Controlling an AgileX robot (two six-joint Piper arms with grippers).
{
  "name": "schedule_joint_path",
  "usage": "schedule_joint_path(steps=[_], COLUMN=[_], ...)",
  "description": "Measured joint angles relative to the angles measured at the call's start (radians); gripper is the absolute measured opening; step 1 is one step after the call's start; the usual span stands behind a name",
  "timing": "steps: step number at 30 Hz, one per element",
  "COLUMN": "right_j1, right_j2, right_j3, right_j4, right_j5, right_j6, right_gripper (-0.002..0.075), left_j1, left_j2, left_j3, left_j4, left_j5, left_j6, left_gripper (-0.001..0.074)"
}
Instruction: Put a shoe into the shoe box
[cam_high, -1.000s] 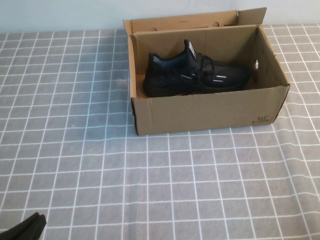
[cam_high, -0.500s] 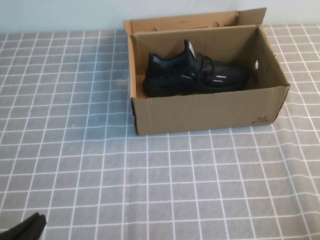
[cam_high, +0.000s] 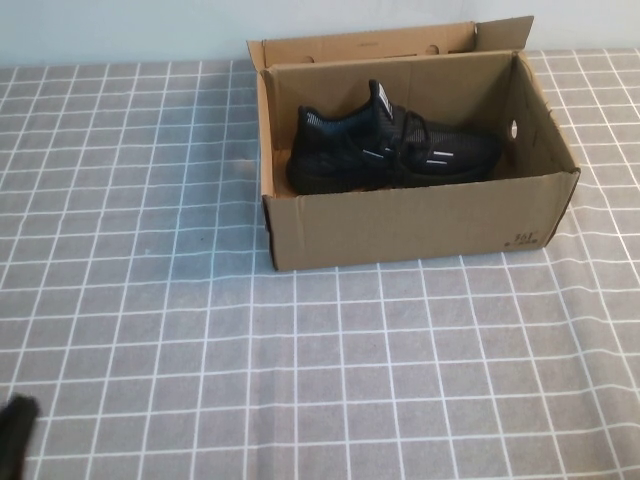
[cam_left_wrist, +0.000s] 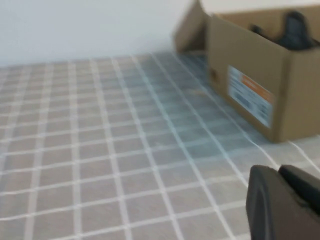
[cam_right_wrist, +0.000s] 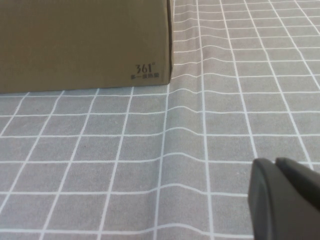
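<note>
High view: The shoe box (cam_high: 405, 225), plain brown corrugated cardboard with straight walls, stands open on the far centre of the table. Its rear flap stands upright, a small hole pierces its right wall, and small dark print sits at the front right corner. The shoe (cam_high: 392, 150), black knit with black laces and short white dashes on its side, lies inside the box on the floor, toe toward the right wall. The tablecloth (cam_high: 300, 370) is grey fabric with a white grid; nothing lies on it between the box and the near edge. The left gripper (cam_high: 14, 440) shows only as a dark blurred shape at the near left corner, well apart from the box; its opening cannot be determined.

Left wrist view: The left gripper (cam_left_wrist: 285, 205) holds nothing visible. A printed label (cam_left_wrist: 250, 96) is on the box's side wall.

Right wrist view: The right gripper (cam_right_wrist: 285, 200) is over bare cloth, near the box's printed corner; it is fully shut. The cloth shows slight wrinkles.
</note>
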Motion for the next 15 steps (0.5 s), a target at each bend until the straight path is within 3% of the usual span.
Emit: schedule_joint_path(steps=[3, 7, 15], right_j1=[0.000, 0.000, 0.000], right_j2=[0.000, 0.000, 0.000], right_j3=[0.000, 0.000, 0.000], right_j4=[0.000, 0.000, 0.000], right_j5=[0.000, 0.000, 0.003], right_j6=[0.000, 0.000, 0.000], right_gripper=[-0.0016, -0.0016, -0.0016], left_j1=[0.070, 0.125, 0.142], left_j2=[-0.040, -0.121, -0.140], left_j3=[0.000, 0.000, 0.000], left_j4=[0.141, 0.199, 0.255], left_j5=[-0.018, 0.011, 0.188], left_j6=[-0.143, -0.198, -0.246], left_gripper=[-0.0001, -0.0001, -0.0001])
